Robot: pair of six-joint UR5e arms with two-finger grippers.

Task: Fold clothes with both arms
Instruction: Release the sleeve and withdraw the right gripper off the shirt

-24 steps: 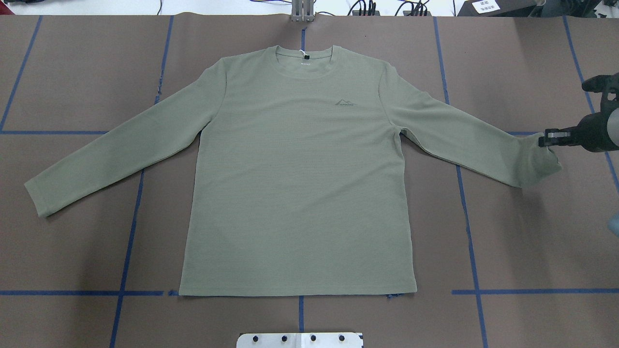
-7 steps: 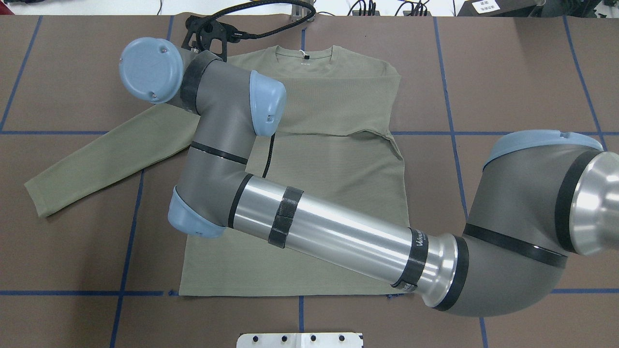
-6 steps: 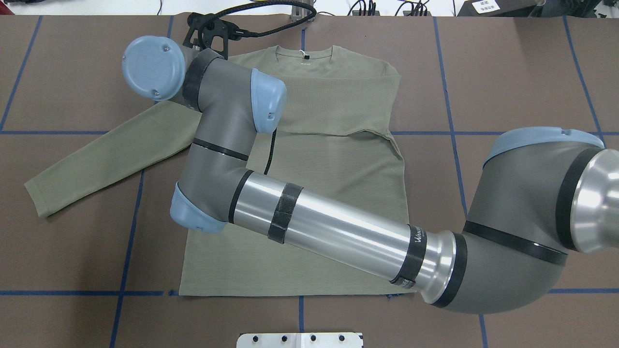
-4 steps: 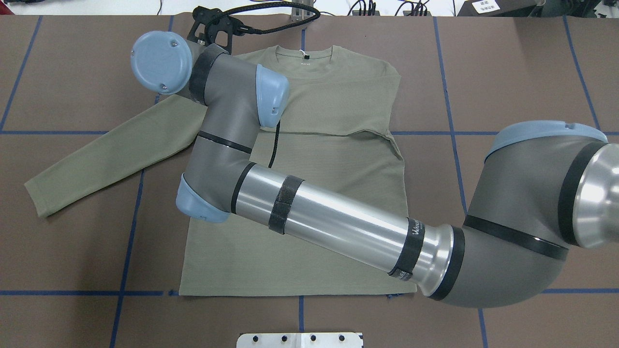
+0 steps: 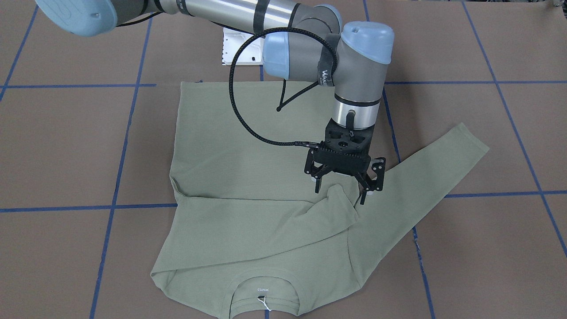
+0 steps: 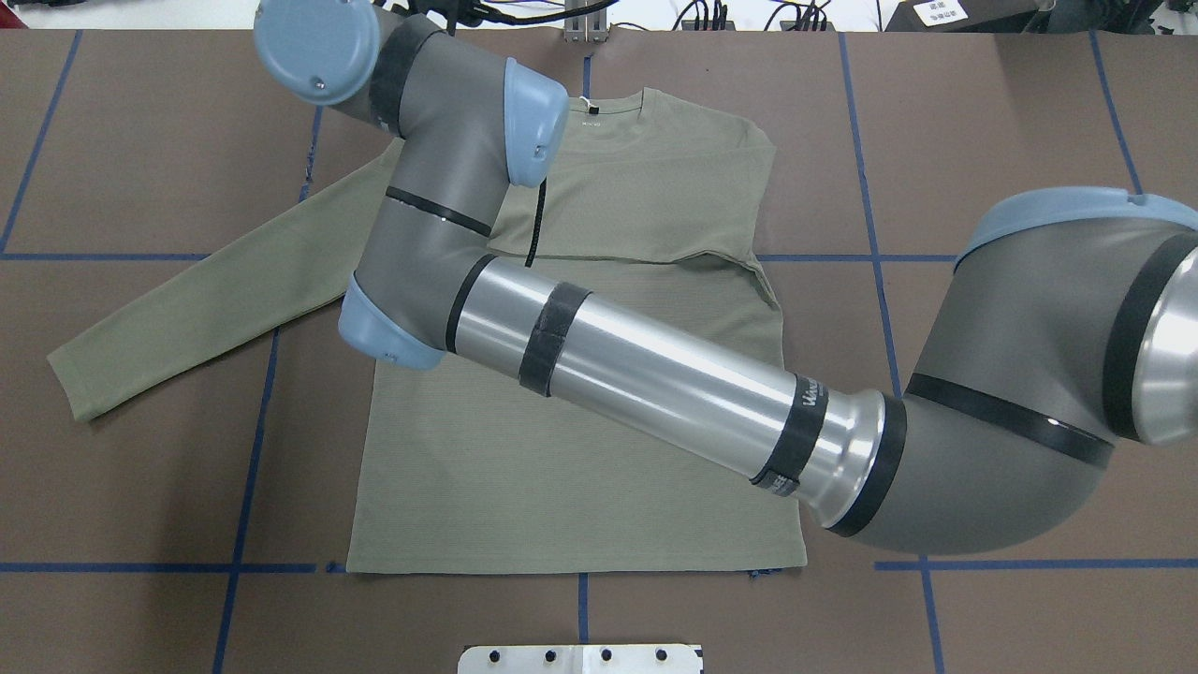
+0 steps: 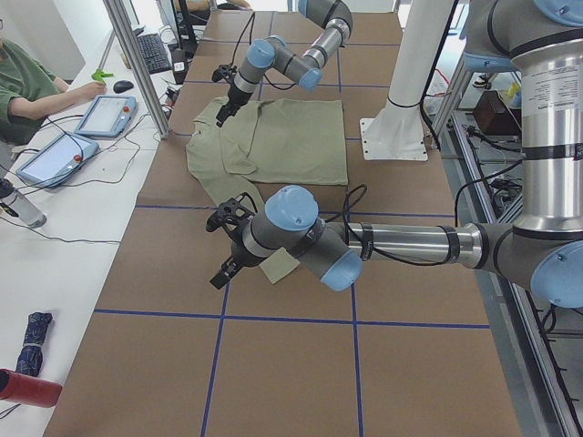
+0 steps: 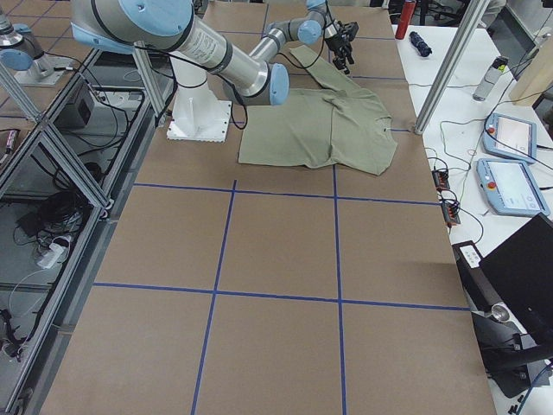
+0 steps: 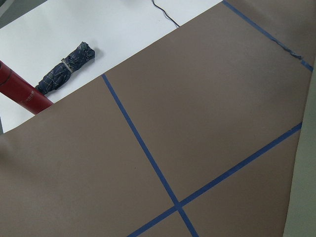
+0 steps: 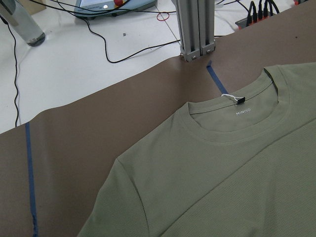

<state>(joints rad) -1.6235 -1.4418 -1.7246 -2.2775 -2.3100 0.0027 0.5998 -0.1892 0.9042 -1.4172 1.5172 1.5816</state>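
The sage-green shirt (image 5: 248,146) (image 6: 608,487) (image 10: 222,182) lies flat with its neck toward the far edge. Its right sleeve is folded across the chest. That sleeve's cuff (image 5: 343,212) rests near the left shoulder. My right gripper (image 5: 340,196) hangs open well above the cuff, holding nothing. The right arm (image 6: 655,384) crosses the shirt from the right. The left sleeve (image 6: 206,300) lies stretched out. My left gripper (image 7: 225,250) shows only in the exterior left view, beside the left cuff (image 7: 278,266); I cannot tell whether it is open or shut.
The white pedestal base (image 6: 580,658) stands at the near edge. An aluminium post (image 10: 195,29) rises at the far edge. Beyond it a side bench holds tablets (image 7: 100,114), with a person (image 7: 27,82) seated there. A red bottle (image 9: 19,91) and a folded umbrella (image 9: 66,69) lie off the mat.
The right sleeve, stretched out 3.3 s ago, now lies folded across the chest. In the last second the right arm's wrist moved toward the far edge.
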